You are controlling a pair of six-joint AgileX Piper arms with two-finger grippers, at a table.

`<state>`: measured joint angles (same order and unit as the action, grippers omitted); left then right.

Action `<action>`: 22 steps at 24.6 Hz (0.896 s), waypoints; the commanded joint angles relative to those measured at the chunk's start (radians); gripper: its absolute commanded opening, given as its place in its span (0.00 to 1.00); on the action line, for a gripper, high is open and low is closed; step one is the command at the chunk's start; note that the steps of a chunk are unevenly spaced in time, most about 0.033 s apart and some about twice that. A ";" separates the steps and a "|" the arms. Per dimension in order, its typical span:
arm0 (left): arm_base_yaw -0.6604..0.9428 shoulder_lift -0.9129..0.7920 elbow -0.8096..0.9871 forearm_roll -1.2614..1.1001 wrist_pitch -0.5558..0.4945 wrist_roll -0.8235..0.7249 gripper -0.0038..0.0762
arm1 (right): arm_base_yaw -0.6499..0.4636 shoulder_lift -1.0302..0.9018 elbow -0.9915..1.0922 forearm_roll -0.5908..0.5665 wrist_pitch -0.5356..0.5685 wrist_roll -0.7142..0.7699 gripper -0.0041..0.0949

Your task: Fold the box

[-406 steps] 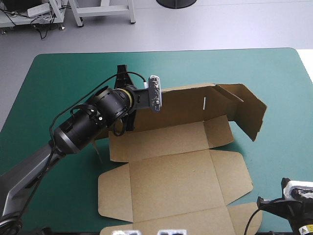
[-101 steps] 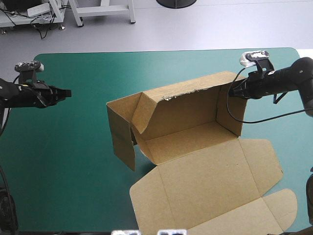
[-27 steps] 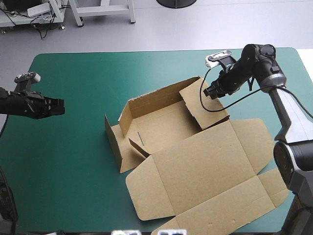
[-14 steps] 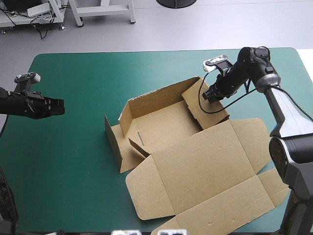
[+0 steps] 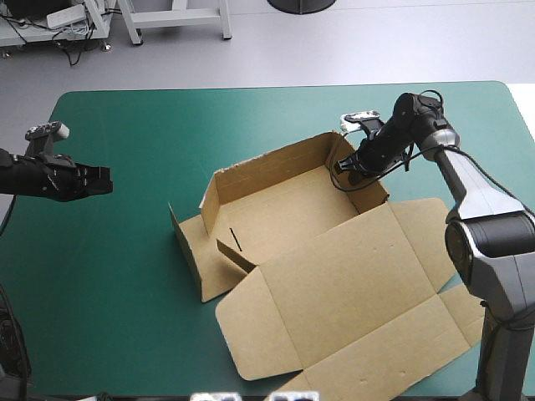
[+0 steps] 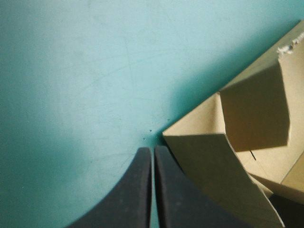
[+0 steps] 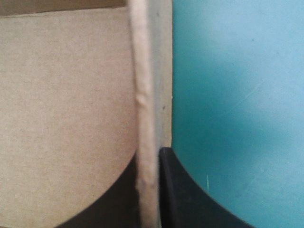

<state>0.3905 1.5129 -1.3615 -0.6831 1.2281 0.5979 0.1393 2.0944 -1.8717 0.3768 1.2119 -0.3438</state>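
While the right gripper [image 5: 344,165] pinches the right end wall of the box [image 5: 334,276], which lies on the table [image 5: 125,292] with its long axis toward the left gripper [image 5: 102,180], that one hangs pressed together, empty, well beyond the box's left end.

A table [image 5: 276,90] under a teal-green cover [image 5: 109,284] fills the high view. Its far corners, at 10 and 2 o'clock, are rounded, and the widest bare stretch lies toward 8 o'clock. In the left wrist view the cover [image 6: 71,71] bears faint curved scuffs and a few dark specks [image 6: 150,131]. The right wrist view shows a small pale fleck [image 7: 207,180] on it — possibly a scratch.
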 commanded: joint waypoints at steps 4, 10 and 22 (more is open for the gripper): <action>-0.001 -0.034 -0.032 -0.089 -0.034 0.028 0.06 | -0.001 -0.115 -0.150 0.141 -0.023 0.033 0.04; -0.001 -0.034 -0.032 -0.201 -0.134 0.059 0.06 | -0.020 -0.223 -0.308 0.044 0.042 0.084 0.04; -0.001 -0.034 -0.036 -0.431 -0.082 0.183 0.06 | -0.093 -0.453 -0.333 0.101 0.042 0.092 0.04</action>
<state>0.3905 1.5129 -1.3615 -0.9531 1.1204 0.7339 0.0569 1.7394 -2.1709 0.4198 1.2484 -0.2620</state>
